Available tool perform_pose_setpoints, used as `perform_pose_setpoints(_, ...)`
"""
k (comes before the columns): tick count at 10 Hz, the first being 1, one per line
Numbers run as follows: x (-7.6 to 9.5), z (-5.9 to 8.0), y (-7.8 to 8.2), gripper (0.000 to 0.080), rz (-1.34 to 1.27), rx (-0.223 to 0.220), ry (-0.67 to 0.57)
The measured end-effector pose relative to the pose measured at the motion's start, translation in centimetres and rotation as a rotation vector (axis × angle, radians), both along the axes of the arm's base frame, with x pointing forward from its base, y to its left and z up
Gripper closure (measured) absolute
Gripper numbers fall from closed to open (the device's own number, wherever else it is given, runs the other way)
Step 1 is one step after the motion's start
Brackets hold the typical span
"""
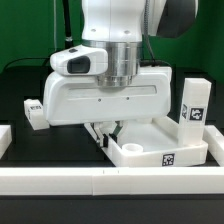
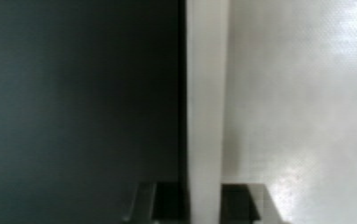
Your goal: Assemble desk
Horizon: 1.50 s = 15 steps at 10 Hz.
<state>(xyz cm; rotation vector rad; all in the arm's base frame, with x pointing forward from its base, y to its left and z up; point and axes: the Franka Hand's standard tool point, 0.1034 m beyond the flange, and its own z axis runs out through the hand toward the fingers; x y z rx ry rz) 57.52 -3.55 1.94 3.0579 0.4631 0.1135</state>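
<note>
Exterior view: we see the gripper point(image 1: 105, 139) pinching the tabletop point(image 1: 140, 156) midway along its left side, a leg point(image 1: 193, 105) upright at its far end. Wrist view: fingers point(image 2: 162, 201) clamp the thin rim point(image 2: 207, 100); we judge this narrow hold could slip when dragged.

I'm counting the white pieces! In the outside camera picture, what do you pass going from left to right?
small leg lying down → fingers → tabletop → leg standing up at the tabletop's right end
</note>
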Motion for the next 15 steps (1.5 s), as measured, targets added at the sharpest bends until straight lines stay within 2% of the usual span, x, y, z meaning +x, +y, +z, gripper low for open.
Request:
perform_pose_setpoints(7, 0.6, 0.1, -0.5, 0.0738, 0.624, -0.081, 0.027)
perform_pose_setpoints(11, 0.6, 0.1, -0.8, 0.0738, 0.848, -0.113, 0.046)
perform_pose_setpoints(13, 1.7, 0.2, 1.6, 0.0738, 0.979, -0.128, 0.049)
perform_pose_setpoints(15, 3.3, -0.2, 4.2, 0.0738, 1.002, -0.12, 0.036)
